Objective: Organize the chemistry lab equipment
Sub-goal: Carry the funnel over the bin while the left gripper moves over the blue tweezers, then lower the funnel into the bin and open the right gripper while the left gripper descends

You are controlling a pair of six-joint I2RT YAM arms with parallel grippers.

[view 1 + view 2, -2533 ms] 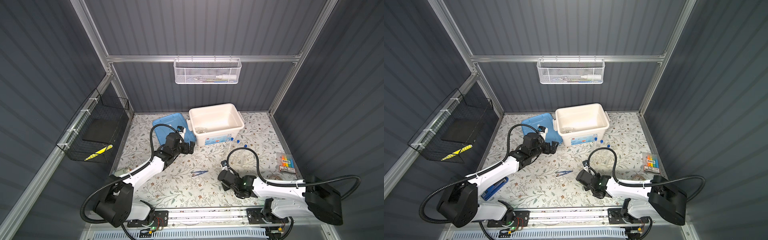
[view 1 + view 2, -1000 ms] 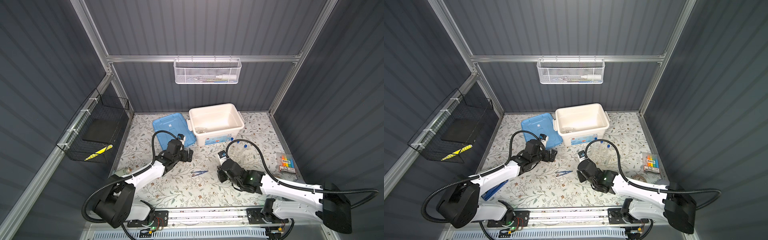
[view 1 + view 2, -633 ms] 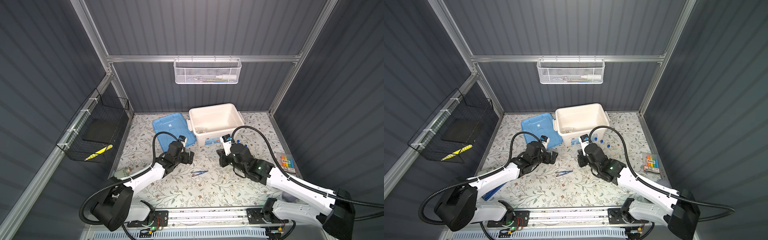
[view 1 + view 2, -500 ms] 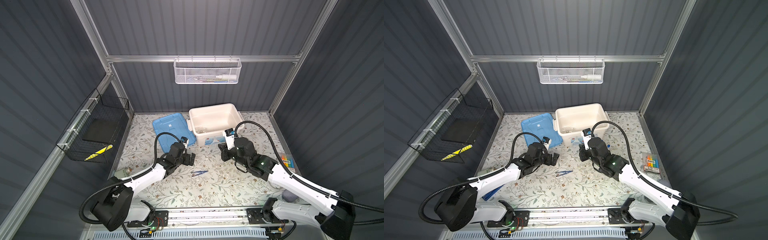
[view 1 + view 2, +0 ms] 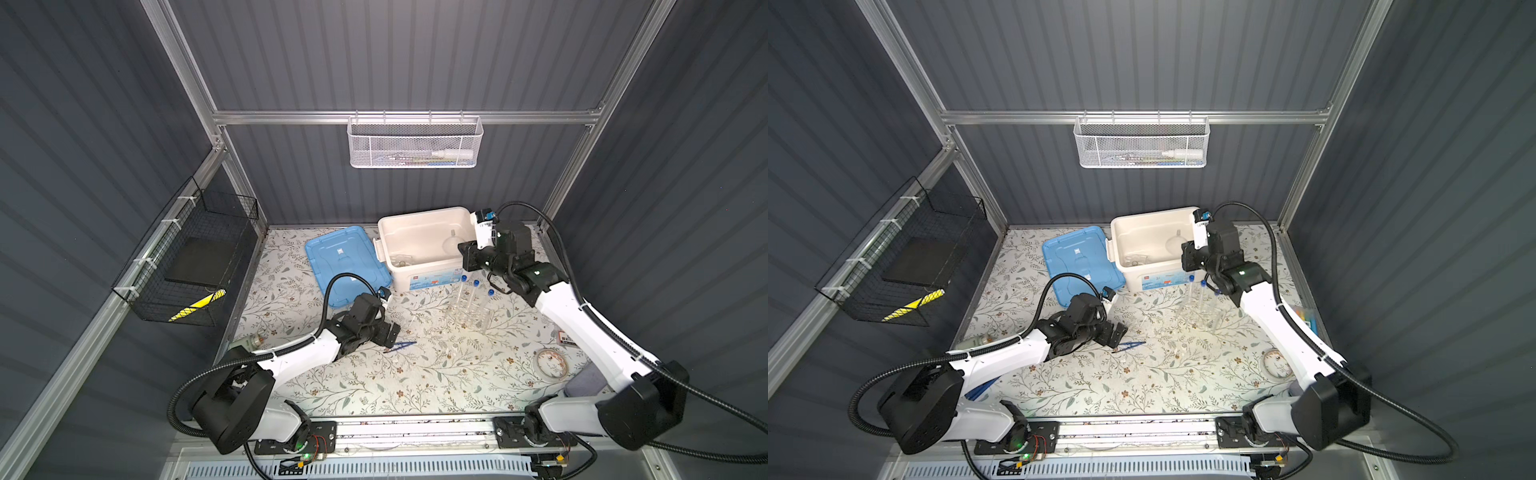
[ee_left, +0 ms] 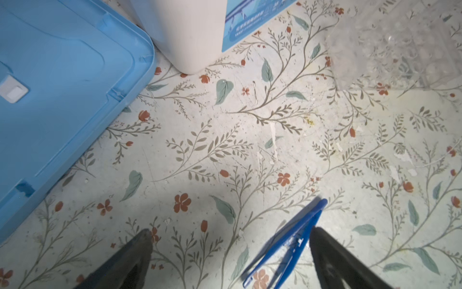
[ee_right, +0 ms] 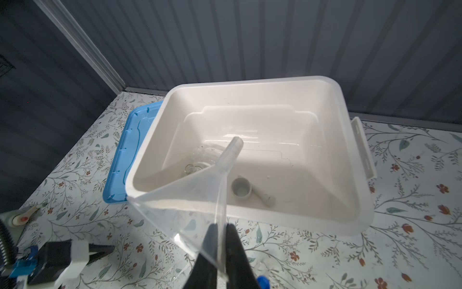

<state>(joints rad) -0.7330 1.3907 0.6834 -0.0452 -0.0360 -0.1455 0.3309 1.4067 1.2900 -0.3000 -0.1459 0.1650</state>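
Observation:
My right gripper point(image 7: 223, 226) is shut on the rim of a clear funnel point(image 7: 195, 200) and holds it over the near right corner of the white bin point(image 7: 250, 83). Both top views show the funnel point(image 5: 451, 245) point(image 5: 1175, 243) there. A small white bowl point(image 7: 241, 191), a white pestle point(image 7: 265, 199) and small clear glass vessels point(image 7: 200, 162) lie in the bin. Blue tweezers point(image 6: 287, 245) point(image 5: 401, 345) lie on the mat, and my left gripper point(image 6: 231, 232) point(image 5: 392, 334) hangs open just over them. Blue-capped test tubes point(image 5: 469, 291) stand in the clear rack point(image 6: 400, 45).
The blue lid point(image 5: 345, 262) lies flat left of the bin. A tape roll point(image 5: 550, 363) and a marker pack point(image 5: 567, 338) sit at the right edge. A stapler point(image 5: 980, 390) lies under the left arm. A wire basket point(image 5: 195, 266) hangs on the left wall and a mesh basket point(image 5: 415, 143) on the back wall.
My right arm has lifted from the front of the mat and swung back over the bin's corner with the funnel. My left gripper has drawn away from the lid towards the tweezers.

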